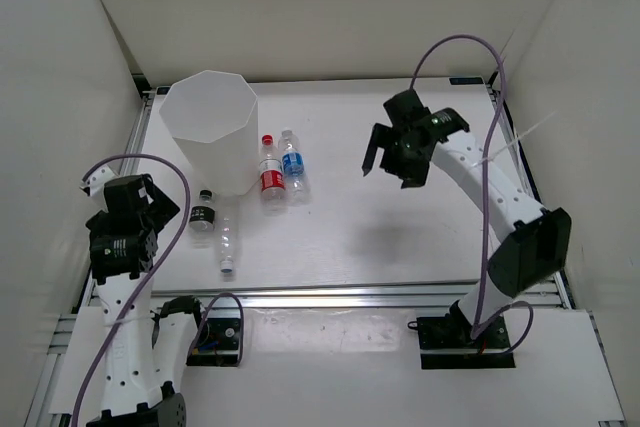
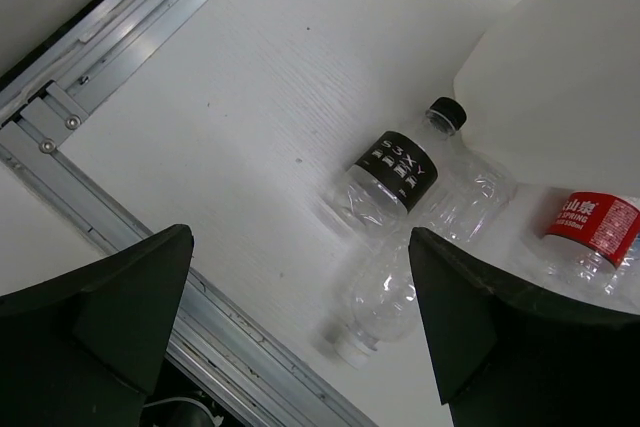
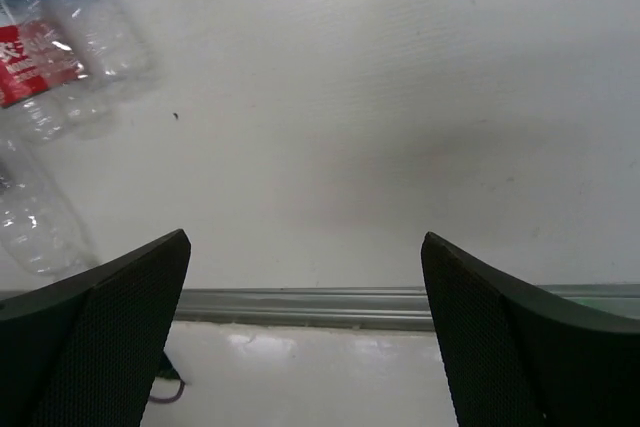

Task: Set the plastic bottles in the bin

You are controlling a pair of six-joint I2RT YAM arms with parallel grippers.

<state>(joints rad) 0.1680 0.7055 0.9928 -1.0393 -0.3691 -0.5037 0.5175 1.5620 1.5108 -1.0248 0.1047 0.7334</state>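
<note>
The white bin (image 1: 212, 127) stands upright at the back left of the table. Four bottles lie beside it: the red-labelled (image 1: 271, 178) and blue-labelled (image 1: 294, 167) to its right, the black-capped (image 1: 203, 213) and the unlabelled clear one (image 1: 227, 244) in front. My left gripper (image 1: 155, 209) is open and empty, raised left of the black-capped bottle (image 2: 400, 172); the clear bottle (image 2: 390, 292) lies between its fingers in view. My right gripper (image 1: 392, 162) is open and empty, high above the table's right half. The red-labelled bottle (image 3: 35, 57) shows at the right wrist view's top left.
An aluminium rail (image 1: 380, 294) runs along the table's near edge. White walls enclose the table on the left, back and right. The bin wall (image 2: 560, 77) fills the left wrist view's upper right.
</note>
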